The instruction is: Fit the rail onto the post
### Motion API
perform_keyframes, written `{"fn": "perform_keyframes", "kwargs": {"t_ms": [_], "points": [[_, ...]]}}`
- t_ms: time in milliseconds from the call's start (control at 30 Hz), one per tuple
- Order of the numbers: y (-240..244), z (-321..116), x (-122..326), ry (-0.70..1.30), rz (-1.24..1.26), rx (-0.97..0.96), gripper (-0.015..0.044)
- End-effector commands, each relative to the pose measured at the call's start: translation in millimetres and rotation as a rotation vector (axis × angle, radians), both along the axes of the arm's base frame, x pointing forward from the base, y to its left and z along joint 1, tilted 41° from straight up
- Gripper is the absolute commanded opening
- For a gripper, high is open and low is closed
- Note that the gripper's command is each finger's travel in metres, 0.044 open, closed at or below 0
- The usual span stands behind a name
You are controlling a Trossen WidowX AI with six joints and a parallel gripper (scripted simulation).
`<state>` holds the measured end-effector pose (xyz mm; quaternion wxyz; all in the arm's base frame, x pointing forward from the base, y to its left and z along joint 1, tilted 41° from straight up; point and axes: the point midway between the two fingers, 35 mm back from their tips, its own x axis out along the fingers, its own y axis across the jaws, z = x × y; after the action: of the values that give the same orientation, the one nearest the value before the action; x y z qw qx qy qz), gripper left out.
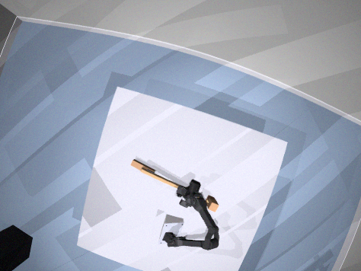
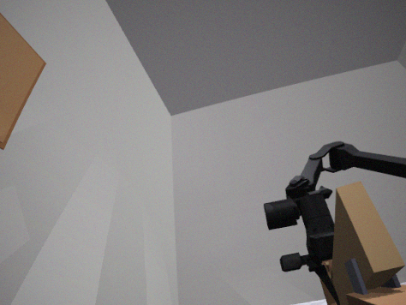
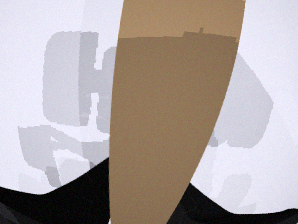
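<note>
Firmly pinched, smooth wooden rail (image 1: 161, 179) (image 2: 364, 227) (image 3: 165, 110).

High top view over whole table, low exterior view angled upward, close wrist view downward, rail (image 1: 161, 179) (image 2: 364, 227) (image 3: 167, 115) shared

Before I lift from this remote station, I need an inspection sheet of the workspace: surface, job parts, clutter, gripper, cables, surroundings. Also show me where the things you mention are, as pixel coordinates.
Surface: white table top (image 1: 126, 118), shadows across it.
Rail: wooden rail (image 1: 161, 179) (image 2: 366, 223) (image 3: 170, 110), far end at the footboard block (image 2: 377, 296) bracket (image 2: 356, 276).
Post: wooden post (image 1: 214, 204) beyond the gripper; pegs and holes cannot be made out.
Clutter: nothing seen.
Gripper: gripper (image 3: 139, 159) closed on the rail, a finger at each side.
Cables: nothing seen.
Surroundings: blue floor (image 1: 57, 114), grey walls (image 2: 235, 171), black block (image 1: 14, 247) off the table.
</note>
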<state>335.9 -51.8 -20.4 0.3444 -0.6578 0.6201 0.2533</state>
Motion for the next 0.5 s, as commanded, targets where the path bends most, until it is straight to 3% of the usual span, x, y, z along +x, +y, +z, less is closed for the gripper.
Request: {"fn": "perform_keyframes", "kwargs": {"t_ms": [0, 467], "points": [[2.2, 2.3, -0.3, 0.000, 0.001, -0.004, 0.0000], [6.7, 7.8, 0.7, 0.000, 0.001, -0.003, 0.0000]]}}
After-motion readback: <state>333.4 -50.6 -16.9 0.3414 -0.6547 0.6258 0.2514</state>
